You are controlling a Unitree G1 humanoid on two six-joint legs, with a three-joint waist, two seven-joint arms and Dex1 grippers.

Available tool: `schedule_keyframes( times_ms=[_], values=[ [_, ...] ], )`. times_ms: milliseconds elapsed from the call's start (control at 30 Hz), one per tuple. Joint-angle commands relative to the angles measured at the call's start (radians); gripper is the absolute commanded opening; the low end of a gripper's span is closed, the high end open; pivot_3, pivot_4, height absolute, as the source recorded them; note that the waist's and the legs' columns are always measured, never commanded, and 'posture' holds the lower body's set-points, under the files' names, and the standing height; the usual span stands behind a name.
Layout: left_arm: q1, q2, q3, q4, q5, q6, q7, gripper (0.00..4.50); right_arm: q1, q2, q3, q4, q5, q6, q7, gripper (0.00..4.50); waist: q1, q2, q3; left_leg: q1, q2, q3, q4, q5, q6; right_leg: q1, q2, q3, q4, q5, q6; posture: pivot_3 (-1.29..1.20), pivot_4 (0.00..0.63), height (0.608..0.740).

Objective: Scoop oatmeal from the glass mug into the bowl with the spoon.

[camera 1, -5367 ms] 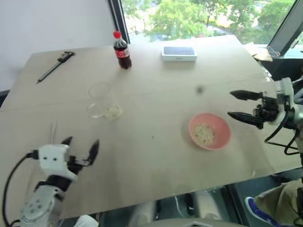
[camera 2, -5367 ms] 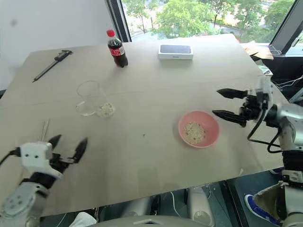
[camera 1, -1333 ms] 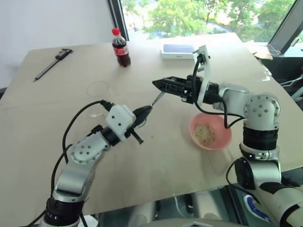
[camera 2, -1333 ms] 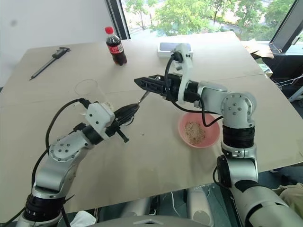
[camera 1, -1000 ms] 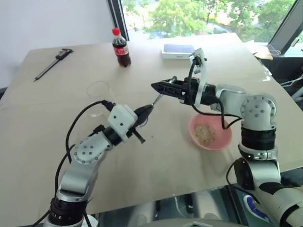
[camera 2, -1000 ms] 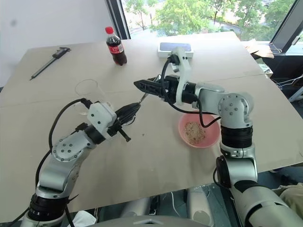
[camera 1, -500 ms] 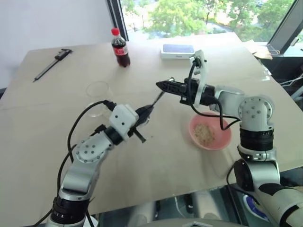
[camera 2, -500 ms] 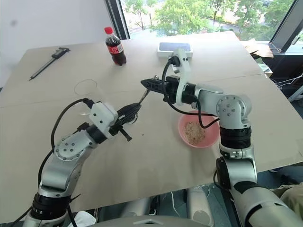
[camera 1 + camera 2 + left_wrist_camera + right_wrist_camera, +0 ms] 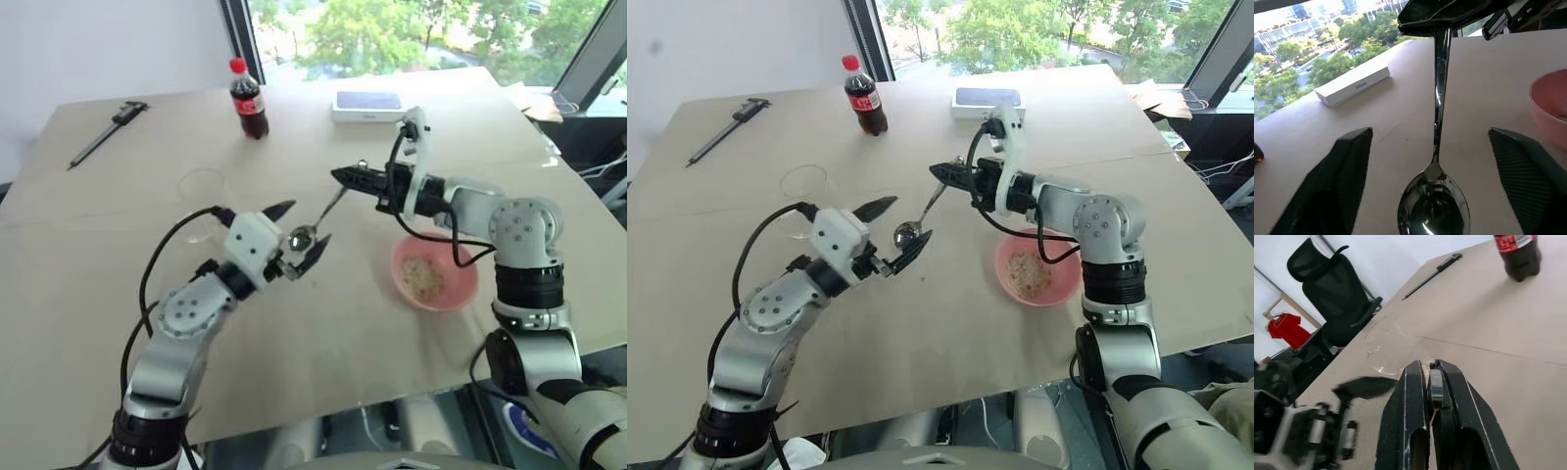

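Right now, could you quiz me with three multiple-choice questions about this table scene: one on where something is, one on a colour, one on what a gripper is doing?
1. Where does the cola bottle stand?
A. inside the bowl
B. at the table's far side, near the window
C. on the white box

2. What colour is the bowl?
A. salmon pink
B. blue
C. black

3. What holds the spoon?
A. the left gripper
B. a person's hand
C. the right gripper

Answers: 1 B, it stands upright far back on the table. 2 A, a pink bowl with oatmeal in it. 3 C, the right gripper is shut on the handle, while the left gripper stands open around the spoon's bowl.
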Motion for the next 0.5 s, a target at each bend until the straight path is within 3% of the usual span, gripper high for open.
schedule_keyframes(
  times_ms=[33, 167, 300, 500],
  values=[
    [0.047, -0.030, 0.051, -0.155, 0.023, 0.021, 0.106, 4.45, -0.047, -0.035, -0.043, 0.054, -0.035, -0.065, 0.035, 0.00, 0.001, 0.000, 0.000, 0.000, 0.000, 0.000, 0.000, 0.000, 0.000, 0.000, 0.000, 0.000, 0.000, 0.000, 0.000, 0.00, 0.150, 0.740],
    [0.133, -0.102, 0.053, -0.227, 0.178, 0.003, 0.267, 4.45, -0.058, -0.072, -0.071, 0.129, -0.061, -0.104, 0.062, 0.00, 0.001, 0.000, 0.000, 0.000, -0.001, 0.001, 0.000, 0.000, 0.000, 0.000, 0.000, 0.001, -0.001, 0.000, 0.000, 0.00, 0.150, 0.740],
    [0.251, -0.199, 0.104, -0.233, 0.344, -0.056, 0.435, 4.45, -0.048, -0.102, -0.166, 0.059, 0.024, -0.008, 0.018, 0.00, 0.001, 0.000, 0.000, 0.000, 0.000, 0.000, 0.000, 0.000, 0.000, 0.000, 0.000, 0.000, 0.000, 0.000, 0.000, 0.00, 0.150, 0.740],
    [0.344, -0.243, 0.217, -0.108, 0.347, -0.131, 0.462, 4.45, -0.089, -0.032, -0.237, 0.000, 0.100, 0.108, -0.150, 0.00, 0.000, 0.001, 0.000, 0.001, 0.001, 0.000, 0.000, -0.003, 0.005, 0.000, 0.000, 0.000, 0.001, 0.000, 0.000, 0.00, 0.150, 0.740]
  ],
)
